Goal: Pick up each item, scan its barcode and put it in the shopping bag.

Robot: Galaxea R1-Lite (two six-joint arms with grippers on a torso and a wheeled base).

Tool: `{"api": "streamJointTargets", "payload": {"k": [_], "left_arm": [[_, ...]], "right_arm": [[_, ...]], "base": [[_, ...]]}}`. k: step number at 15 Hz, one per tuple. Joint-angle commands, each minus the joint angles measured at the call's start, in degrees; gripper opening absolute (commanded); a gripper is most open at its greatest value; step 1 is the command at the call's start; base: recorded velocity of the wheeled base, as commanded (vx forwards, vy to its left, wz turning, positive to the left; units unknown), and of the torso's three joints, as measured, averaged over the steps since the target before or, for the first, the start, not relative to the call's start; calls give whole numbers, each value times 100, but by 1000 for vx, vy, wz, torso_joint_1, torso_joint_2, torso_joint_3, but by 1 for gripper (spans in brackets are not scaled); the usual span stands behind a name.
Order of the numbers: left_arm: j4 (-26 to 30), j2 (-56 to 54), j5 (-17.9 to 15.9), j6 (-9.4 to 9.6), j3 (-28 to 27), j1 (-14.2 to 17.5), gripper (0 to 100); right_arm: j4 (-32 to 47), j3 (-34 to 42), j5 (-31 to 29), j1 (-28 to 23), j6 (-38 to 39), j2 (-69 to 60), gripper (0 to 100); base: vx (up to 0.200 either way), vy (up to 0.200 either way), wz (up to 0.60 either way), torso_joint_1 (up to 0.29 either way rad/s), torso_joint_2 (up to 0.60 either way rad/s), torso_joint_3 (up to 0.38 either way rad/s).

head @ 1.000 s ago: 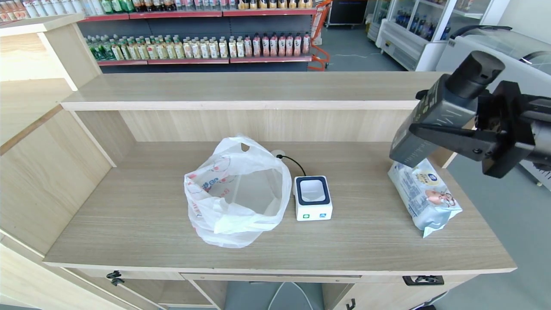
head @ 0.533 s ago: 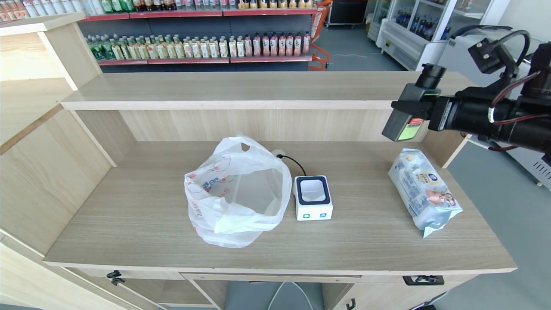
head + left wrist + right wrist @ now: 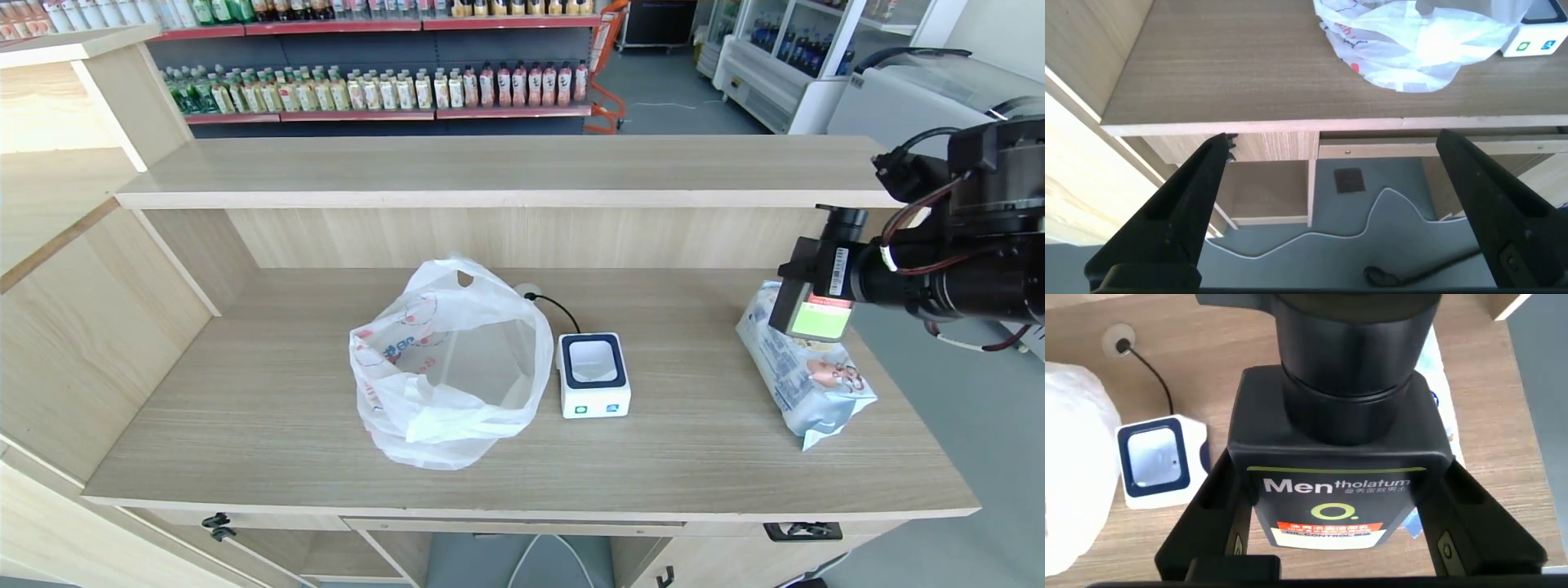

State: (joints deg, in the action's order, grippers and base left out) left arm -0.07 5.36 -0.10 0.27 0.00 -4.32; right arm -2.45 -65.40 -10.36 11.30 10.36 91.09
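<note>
At the head view's right edge, your right gripper [image 3: 819, 273] clamps a dark toiletry bottle [image 3: 810, 314] above the wipes pack [image 3: 808, 388]; your left gripper [image 3: 1335, 143] gapes wide.

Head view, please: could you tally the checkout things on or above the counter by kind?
Shopping bag: 1
Barcode scanner: 1
Wipes pack: 1
Dark bottle: 1
Total: 4
</note>
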Motion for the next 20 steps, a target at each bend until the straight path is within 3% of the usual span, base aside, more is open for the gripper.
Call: {"api": "streamJointTargets", "payload": {"k": [1, 6, 10, 12, 16, 20], "left_arm": [[-1, 9, 1, 0, 0, 1, 100], [-1, 9, 1, 0, 0, 1, 100], [-1, 9, 1, 0, 0, 1, 100], [-1, 9, 1, 0, 0, 1, 100], [-1, 9, 1, 0, 0, 1, 100], [-1, 9, 1, 0, 0, 1, 100]], "right_arm": [[78, -52, -344, 223, 1, 41, 0], [78, -25, -335, 206, -43, 5, 0], [87, -34, -221, 215, -307, 58, 0], [69, -43, 69, 180, -342, 93, 0], [69, 151, 1370, -330, -324, 137, 0], [43, 195, 1766, -629, -192, 410, 0]], "base": [[0, 0, 0, 0, 0, 0], [0, 0, 0, 0, 0, 0], [0, 0, 600, 2, 1, 1], [0, 0, 600, 5, 2, -5], [0, 0, 0, 0, 0, 0], [0, 0, 0, 0, 0, 0]]}}
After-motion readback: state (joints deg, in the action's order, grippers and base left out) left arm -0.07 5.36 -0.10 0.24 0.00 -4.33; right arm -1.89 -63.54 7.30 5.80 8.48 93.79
